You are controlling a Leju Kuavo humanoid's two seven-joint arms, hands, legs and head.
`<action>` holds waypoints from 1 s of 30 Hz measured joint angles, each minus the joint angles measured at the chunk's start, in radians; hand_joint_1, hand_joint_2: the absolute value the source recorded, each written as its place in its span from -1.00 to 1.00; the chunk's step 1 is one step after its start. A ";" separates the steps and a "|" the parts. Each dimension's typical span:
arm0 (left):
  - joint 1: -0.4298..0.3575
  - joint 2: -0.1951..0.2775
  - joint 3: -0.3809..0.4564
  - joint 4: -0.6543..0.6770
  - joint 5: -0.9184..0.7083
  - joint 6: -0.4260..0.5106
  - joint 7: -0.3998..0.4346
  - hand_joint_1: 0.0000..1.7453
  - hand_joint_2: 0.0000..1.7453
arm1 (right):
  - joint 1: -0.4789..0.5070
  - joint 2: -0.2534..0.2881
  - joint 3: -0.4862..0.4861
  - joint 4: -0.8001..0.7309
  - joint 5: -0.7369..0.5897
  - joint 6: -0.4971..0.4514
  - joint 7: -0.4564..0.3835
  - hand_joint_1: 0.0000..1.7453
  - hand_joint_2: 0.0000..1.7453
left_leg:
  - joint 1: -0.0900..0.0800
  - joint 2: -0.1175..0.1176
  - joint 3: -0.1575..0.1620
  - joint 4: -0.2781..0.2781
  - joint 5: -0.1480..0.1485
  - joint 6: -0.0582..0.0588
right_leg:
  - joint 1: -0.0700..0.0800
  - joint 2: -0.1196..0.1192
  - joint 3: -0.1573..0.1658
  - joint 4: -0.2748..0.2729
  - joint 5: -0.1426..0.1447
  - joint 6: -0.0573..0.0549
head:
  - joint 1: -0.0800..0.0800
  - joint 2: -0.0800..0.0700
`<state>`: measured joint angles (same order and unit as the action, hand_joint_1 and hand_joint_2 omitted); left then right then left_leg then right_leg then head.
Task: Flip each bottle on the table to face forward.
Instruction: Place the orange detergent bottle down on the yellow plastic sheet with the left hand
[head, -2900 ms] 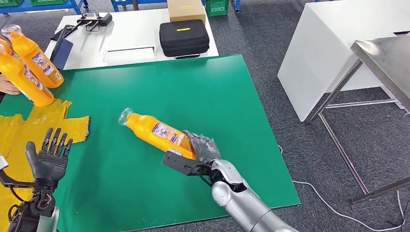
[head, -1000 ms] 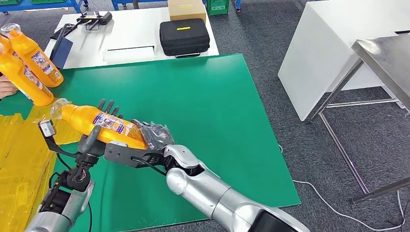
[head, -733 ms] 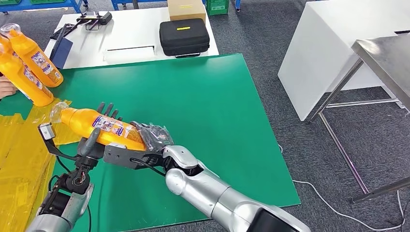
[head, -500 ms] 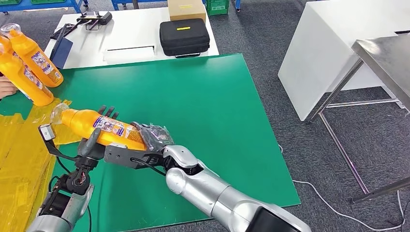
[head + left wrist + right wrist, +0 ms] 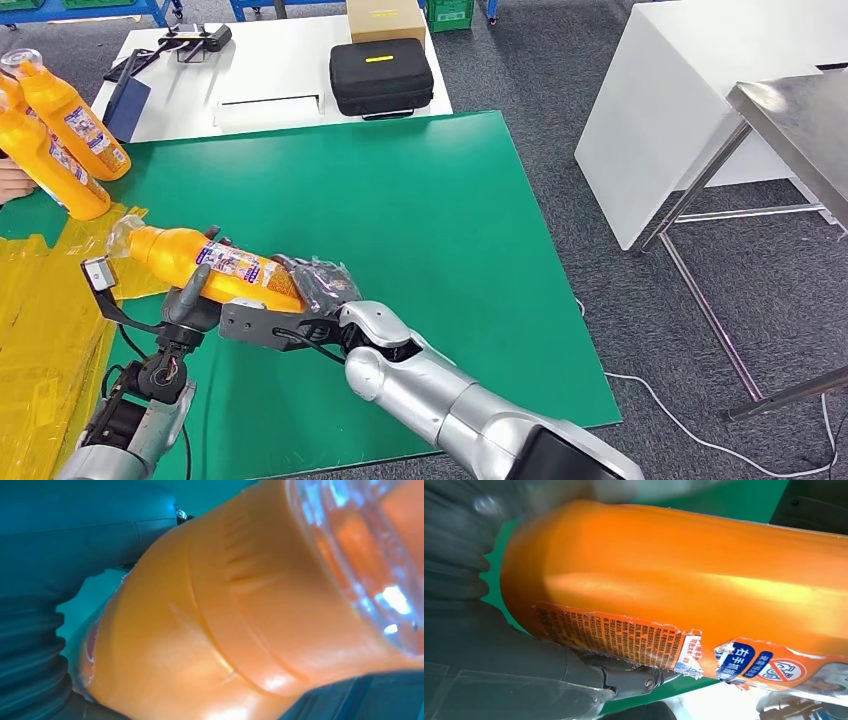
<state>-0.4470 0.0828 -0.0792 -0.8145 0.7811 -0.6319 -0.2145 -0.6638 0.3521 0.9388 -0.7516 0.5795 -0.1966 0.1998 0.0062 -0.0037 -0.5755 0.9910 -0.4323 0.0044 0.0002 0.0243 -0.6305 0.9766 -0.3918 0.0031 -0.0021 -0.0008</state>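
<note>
I read this as the handover in the middle of a flip: the orange bottle [image 5: 215, 266] is off the counter [image 5: 420, 220], lying nearly level over its edge at about nine o'clock from the mat's middle, clear cap toward ten o'clock. My right hand [image 5: 318, 283] has its fingers wrapped round the base end but is starting to let go. My left hand [image 5: 190, 300] sits under the neck end with its thumb up against the body; in the left wrist view the bottle [image 5: 260, 610] presses close against that hand, so I take it as cupping the bottle, though I cannot tell how firmly it grips.

Next, I judge, the right hand finishes letting go, now that the left has closed on the bottle, then the bottle gets turned label forward and set down on the green.

Hard to make out: the left fingers are behind the bottle in the head view. The right wrist view shows a torn label [image 5: 684, 650], but I cannot say which face is the front. Two more orange bottles [image 5: 60, 130] at ten o'clock are cut by the picture's edge, a person's hand [image 5: 12, 182] beside them.
</note>
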 joint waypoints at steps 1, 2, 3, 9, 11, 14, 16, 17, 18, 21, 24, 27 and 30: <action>0.000 0.000 0.001 0.000 0.002 0.000 -0.001 1.00 1.00 | -0.001 0.000 0.000 0.003 0.006 -0.004 0.000 -0.10 1.00 | 0.000 0.000 0.000 0.000 0.000 0.000 | 0.000 0.000 0.000 0.000 0.000 0.000 | 0.000 0.000; 0.000 0.000 0.002 0.000 0.003 0.000 -0.002 1.00 1.00 | -0.002 0.000 0.000 0.006 0.012 -0.008 0.000 -0.10 1.00 | 0.000 0.000 0.000 0.000 0.000 0.000 | 0.000 0.000 0.000 0.000 0.000 0.000 | 0.000 0.000; 0.000 0.000 0.003 0.000 0.003 0.000 -0.002 1.00 1.00 | -0.002 0.000 0.000 0.009 0.016 -0.011 0.000 -0.10 1.00 | 0.000 0.000 0.000 0.000 0.000 0.000 | 0.000 0.000 0.000 0.000 0.000 0.000 | 0.000 0.000; -0.003 -0.001 0.007 0.000 0.003 0.002 -0.003 1.00 1.00 | -0.007 0.000 0.001 0.023 0.022 -0.012 -0.001 -1.00 -1.00 | 0.000 0.000 0.000 0.000 0.000 0.000 | 0.000 0.000 0.000 0.000 0.000 0.000 | 0.000 0.000; -0.006 -0.001 0.009 0.000 -0.003 0.013 -0.014 1.00 1.00 | -0.006 0.000 0.002 0.028 0.024 -0.016 -0.006 -1.00 -1.00 | 0.000 0.000 0.000 0.000 0.000 0.000 | 0.000 0.000 0.000 0.000 0.000 0.000 | 0.000 0.000; -0.019 0.007 0.022 -0.002 -0.099 0.110 -0.100 1.00 1.00 | -0.003 -0.002 -0.013 0.033 0.030 -0.037 -0.034 -1.00 -1.00 | 0.000 0.000 0.000 0.000 0.000 0.000 | 0.000 0.000 0.000 0.000 0.000 0.000 | 0.000 0.000; -0.036 0.025 0.037 -0.010 -0.283 0.293 -0.207 1.00 1.00 | 0.006 -0.008 -0.045 0.021 0.041 -0.056 -0.060 -1.00 -1.00 | 0.001 0.000 0.000 0.000 0.000 0.000 | 0.001 0.000 0.000 0.000 0.000 0.000 | 0.000 0.000; -0.044 0.038 0.045 -0.018 -0.402 0.416 -0.256 1.00 1.00 | 0.014 -0.013 -0.068 0.006 0.046 -0.062 -0.071 -1.00 -1.00 | 0.001 0.000 0.000 0.000 0.000 0.000 | 0.001 0.000 0.000 0.000 0.000 0.000 | 0.000 0.000; -0.052 0.052 0.057 -0.027 -0.532 0.552 -0.297 1.00 1.00 | 0.025 -0.019 -0.096 -0.015 0.050 -0.067 -0.080 -1.00 -1.00 | 0.002 0.000 0.000 0.000 0.000 0.000 | 0.002 0.000 0.000 0.000 0.000 0.000 | 0.000 0.000; -0.066 0.092 0.094 -0.058 -0.897 0.945 -0.350 1.00 1.00 | 0.060 -0.044 -0.182 -0.086 0.056 -0.067 -0.099 -1.00 -1.00 | 0.002 0.000 0.000 0.000 0.000 0.000 | 0.002 0.000 0.000 0.000 0.000 0.000 | 0.000 0.000; -0.057 0.119 0.152 -0.090 -1.348 1.248 -0.339 1.00 1.00 | 0.098 -0.065 -0.256 -0.160 0.055 -0.072 -0.127 -1.00 -1.00 | 0.002 0.000 0.000 0.000 0.000 0.000 | 0.002 0.000 0.000 0.000 0.000 0.000 | 0.000 0.000; -0.016 0.109 0.300 -0.161 -1.856 1.323 -0.331 1.00 1.00 | 0.141 -0.084 -0.322 -0.240 0.041 -0.090 -0.169 -1.00 -1.00 | 0.002 0.001 0.000 0.000 0.000 -0.001 | 0.002 0.001 0.000 0.000 0.000 0.000 | 0.000 0.000; 0.031 0.097 0.448 -0.225 -2.146 1.330 -0.298 1.00 1.00 | 0.171 -0.105 -0.374 -0.310 0.026 -0.097 -0.189 -1.00 -1.00 | 0.001 0.005 0.000 0.000 -0.001 -0.001 | 0.001 0.004 -0.001 0.000 0.000 0.000 | 0.000 0.000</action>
<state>-0.4163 0.1794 0.3691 -1.0394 -1.3651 0.6977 -0.5120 -0.4928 0.2469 0.5651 -1.0616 0.6051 -0.2937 0.0112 0.0074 0.0013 -0.5758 0.9910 -0.4336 0.0032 0.0014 0.0287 -0.6316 0.9761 -0.3920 0.0028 -0.0019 -0.0008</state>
